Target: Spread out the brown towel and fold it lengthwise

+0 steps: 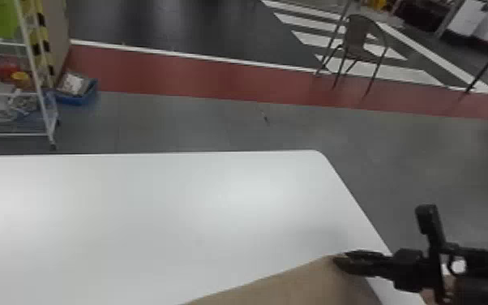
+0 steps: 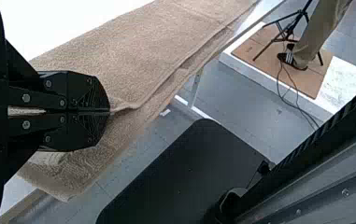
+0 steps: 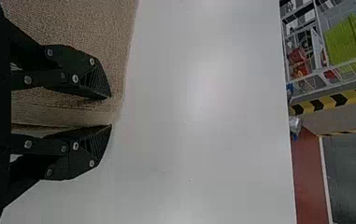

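The brown towel (image 1: 292,284) lies along the near edge of the white table in the head view, its far corner at my right gripper (image 1: 338,261). In the right wrist view my right gripper (image 3: 110,111) is open, its fingers apart over the end of the towel (image 3: 73,23), with a fold of cloth between them. In the left wrist view my left gripper (image 2: 109,112) is shut on a pinched edge of the towel (image 2: 152,51); part of the cloth hangs beyond the table's edge there.
The white table (image 1: 154,211) extends left and away from the towel, its right edge slanting beside my right arm. Beyond stand a wire shelf (image 1: 36,81), a blue bin (image 1: 79,95) and a chair (image 1: 362,44). A black panel (image 2: 185,172) shows below the table edge.
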You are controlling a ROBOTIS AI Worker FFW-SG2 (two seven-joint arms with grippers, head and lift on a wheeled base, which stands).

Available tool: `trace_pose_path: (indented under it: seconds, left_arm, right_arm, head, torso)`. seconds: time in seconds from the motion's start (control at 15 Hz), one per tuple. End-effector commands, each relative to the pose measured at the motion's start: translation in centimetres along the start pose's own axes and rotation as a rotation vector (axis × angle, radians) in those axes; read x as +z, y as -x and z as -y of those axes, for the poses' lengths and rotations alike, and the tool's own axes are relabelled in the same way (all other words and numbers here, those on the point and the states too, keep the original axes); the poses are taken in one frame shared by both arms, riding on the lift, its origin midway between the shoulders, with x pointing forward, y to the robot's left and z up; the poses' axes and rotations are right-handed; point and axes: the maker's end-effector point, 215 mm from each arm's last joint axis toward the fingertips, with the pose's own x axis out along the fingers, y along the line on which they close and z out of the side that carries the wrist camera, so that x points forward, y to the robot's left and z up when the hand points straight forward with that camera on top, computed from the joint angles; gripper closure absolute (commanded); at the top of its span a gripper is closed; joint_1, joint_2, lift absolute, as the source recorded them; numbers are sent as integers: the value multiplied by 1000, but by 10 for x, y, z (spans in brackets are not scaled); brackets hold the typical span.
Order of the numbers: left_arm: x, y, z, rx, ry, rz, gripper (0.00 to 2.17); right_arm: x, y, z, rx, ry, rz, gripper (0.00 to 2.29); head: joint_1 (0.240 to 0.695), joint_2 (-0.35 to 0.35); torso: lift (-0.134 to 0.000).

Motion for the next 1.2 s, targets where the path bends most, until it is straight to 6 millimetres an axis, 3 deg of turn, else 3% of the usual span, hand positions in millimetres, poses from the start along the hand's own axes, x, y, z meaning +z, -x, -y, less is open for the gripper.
trace_pose_path:
  seconds: [0.0, 0.2, 0.53, 1.0, 1.13]
  left_arm:
    - [-2, 1, 0, -6, -4, -5, 1116]
    - [-4, 3, -1, 0, -3, -11, 1116]
    - [2, 5, -2, 1, -8, -8, 1116]
    - [15, 5, 0, -20, -20, 7, 1116]
    - [11, 9, -4, -18, -17, -10, 1116]
  right_arm:
    - [7, 1, 0, 6, -11, 20, 1031]
    - [11, 4, 4, -4, -31, 29, 1028]
    - [6, -1, 7, 10, -316, 12, 1028]
    - [8, -9, -1, 31, -433, -12, 1028]
    - [13, -7, 0, 31, -444, -1, 1028]
  head:
    - [695, -350]
    - [695, -350]
    - [695, -350]
    - [695, -350]
    - [695, -350]
  torso:
    - [-122]
    - [-122]
    - [-122]
    - [-122]
    - [-122]
